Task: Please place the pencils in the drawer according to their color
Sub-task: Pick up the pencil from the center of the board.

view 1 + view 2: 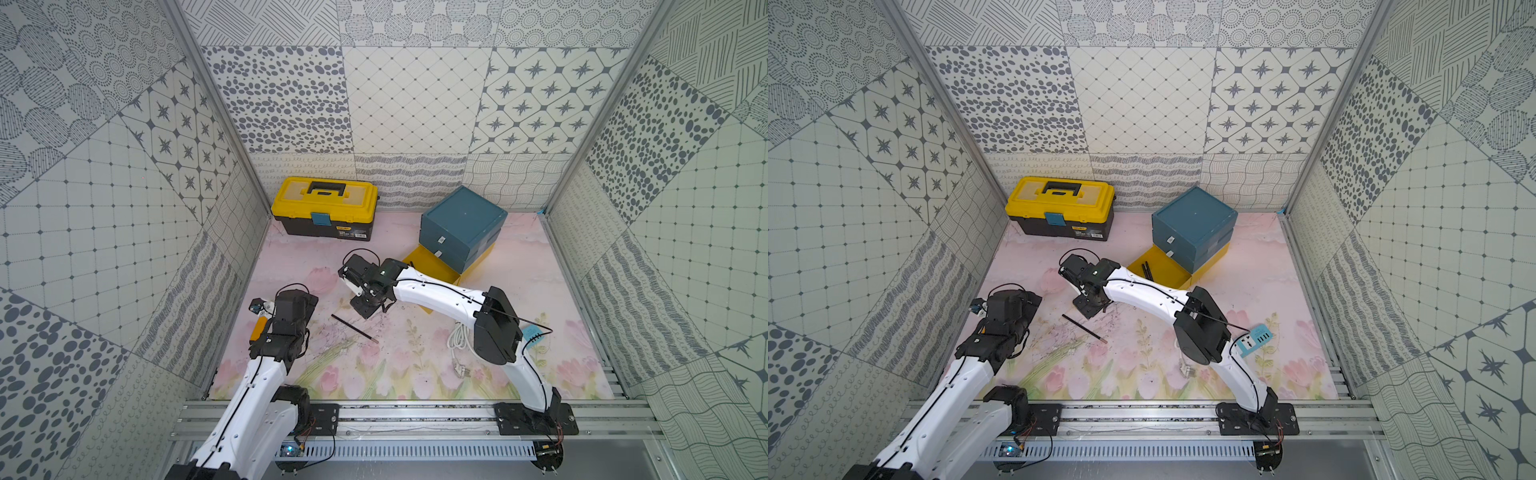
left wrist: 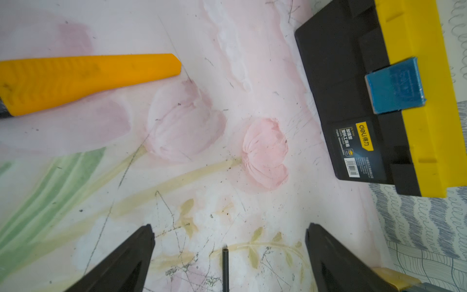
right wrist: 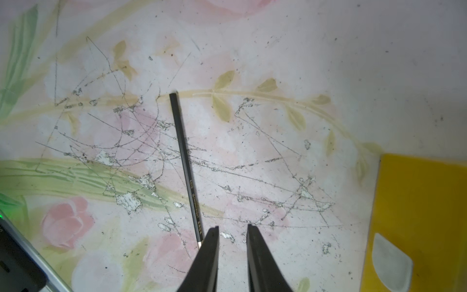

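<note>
One black pencil (image 1: pixel 354 328) lies on the bench (image 1: pixel 415 365), well apart from the drawer (image 1: pixel 461 224). Its very tip is hidden behind the right gripper's (image 3: pixel 232 226) fingers, narrowly parted, grasping nothing. The left gripper's (image 2: pixel 230 225) fingers are spread wide, released, with the pencil's other end cut off between them. The right arm covers much of the pulled-out yellow bottom drawer (image 1: pixel 436 264).

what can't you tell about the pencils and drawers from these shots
- Yellow drawer: the right arm covers part of it in both top views, so the pencil count inside is unclear.
- Two teal drawers: shut, contents hidden.
- Black pencil: tip hidden behind the right gripper in the right wrist view.
</note>
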### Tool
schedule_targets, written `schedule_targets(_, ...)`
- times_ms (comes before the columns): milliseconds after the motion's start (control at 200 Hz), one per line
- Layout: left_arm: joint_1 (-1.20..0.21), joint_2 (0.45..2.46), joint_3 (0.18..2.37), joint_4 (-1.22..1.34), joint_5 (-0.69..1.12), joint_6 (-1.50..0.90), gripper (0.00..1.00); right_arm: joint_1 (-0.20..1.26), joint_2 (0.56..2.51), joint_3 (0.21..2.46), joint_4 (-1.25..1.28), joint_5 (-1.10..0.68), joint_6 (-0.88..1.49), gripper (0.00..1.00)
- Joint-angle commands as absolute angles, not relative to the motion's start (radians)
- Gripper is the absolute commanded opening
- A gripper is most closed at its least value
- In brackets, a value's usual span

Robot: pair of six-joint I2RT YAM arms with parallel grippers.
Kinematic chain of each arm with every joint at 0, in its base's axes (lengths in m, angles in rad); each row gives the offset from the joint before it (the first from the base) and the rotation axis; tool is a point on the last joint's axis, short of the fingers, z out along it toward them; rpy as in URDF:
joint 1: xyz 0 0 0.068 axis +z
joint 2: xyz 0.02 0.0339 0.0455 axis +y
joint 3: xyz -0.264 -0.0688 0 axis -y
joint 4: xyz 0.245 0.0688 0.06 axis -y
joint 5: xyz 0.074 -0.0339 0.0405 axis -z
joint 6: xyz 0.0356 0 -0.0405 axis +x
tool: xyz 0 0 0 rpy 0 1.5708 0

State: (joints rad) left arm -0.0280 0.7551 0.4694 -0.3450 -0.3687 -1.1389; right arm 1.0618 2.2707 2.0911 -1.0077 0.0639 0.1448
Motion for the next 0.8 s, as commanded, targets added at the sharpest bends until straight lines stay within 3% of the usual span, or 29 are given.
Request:
schedule_targets(0,-0.020,0.643,0.437,-0.442,-0.512,-1.162,0.99,1.084,2.327,2.160,-1.051,0.047,0.112,0.26)
schedule_targets(270,-0.020,0.517,0.400,-0.474,-0.557,-1.171,0.99,1.121,2.446,2.276,-1.132,0.034,0.092,0.29)
schedule_targets(796,-0.021,0.516,0.397,-0.472,-0.559,-1.164,0.99,1.132,2.565,2.391,-1.215,0.028,0.103,0.30)
